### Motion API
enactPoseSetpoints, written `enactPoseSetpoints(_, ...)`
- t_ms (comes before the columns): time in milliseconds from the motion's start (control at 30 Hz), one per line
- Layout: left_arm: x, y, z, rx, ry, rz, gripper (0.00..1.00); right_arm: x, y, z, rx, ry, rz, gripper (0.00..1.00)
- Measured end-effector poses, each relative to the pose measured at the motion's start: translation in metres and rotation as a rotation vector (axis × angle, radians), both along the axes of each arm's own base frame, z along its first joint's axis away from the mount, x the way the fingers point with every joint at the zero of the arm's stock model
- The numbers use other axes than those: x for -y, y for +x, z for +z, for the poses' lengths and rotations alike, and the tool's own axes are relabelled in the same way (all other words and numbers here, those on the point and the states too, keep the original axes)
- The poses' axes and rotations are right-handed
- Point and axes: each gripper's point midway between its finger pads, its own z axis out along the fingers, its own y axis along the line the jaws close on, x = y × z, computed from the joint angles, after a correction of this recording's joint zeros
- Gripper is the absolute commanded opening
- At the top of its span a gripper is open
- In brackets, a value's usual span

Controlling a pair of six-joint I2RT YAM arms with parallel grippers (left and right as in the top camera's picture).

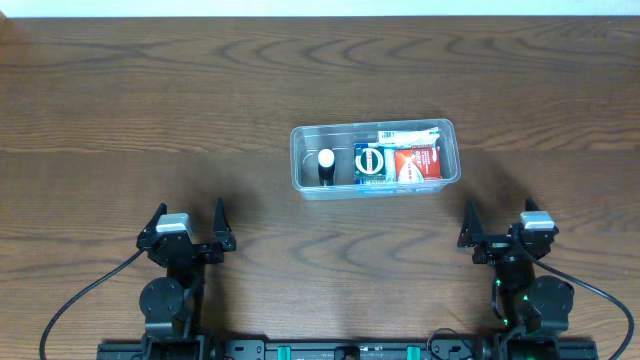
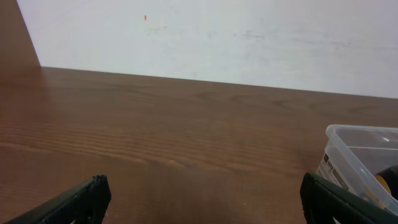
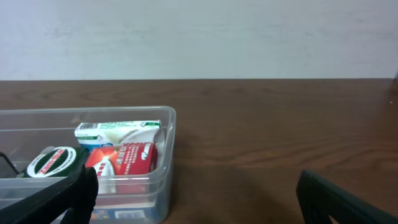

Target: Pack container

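The clear plastic container [image 1: 300, 160] sits at the table's middle right. Inside it lie a red box [image 1: 417, 164], a blue box with a round green-and-white logo [image 1: 372, 163], a white-and-green box [image 1: 408, 133] at the back, and a small dark item with a white top [image 1: 327, 165] at the left end. The container's right end shows in the right wrist view [image 3: 166, 155], its left corner in the left wrist view [image 2: 348, 140]. My left gripper [image 1: 187, 237] and right gripper [image 1: 503, 235] are both open and empty, near the front edge, apart from the container.
Bare brown wooden tabletop [image 1: 150, 120] lies all around the container. A white wall [image 2: 217, 37] stands behind the table's far edge. Black cables run from both grippers at the front edge.
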Motion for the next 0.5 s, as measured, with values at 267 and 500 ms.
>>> enactPoseSetpoints(267,0.0000,0.0000,0.0000,0.000,0.000,0.000,0.98,0.0014,-0.0002,-0.0022,0.009,-0.023,-0.006,0.99)
enactPoseSetpoints(500,0.0000,0.0000,0.0000,0.000,0.000,0.000,0.98,0.0025,-0.0003,-0.0011,0.014,-0.026,-0.012,0.99)
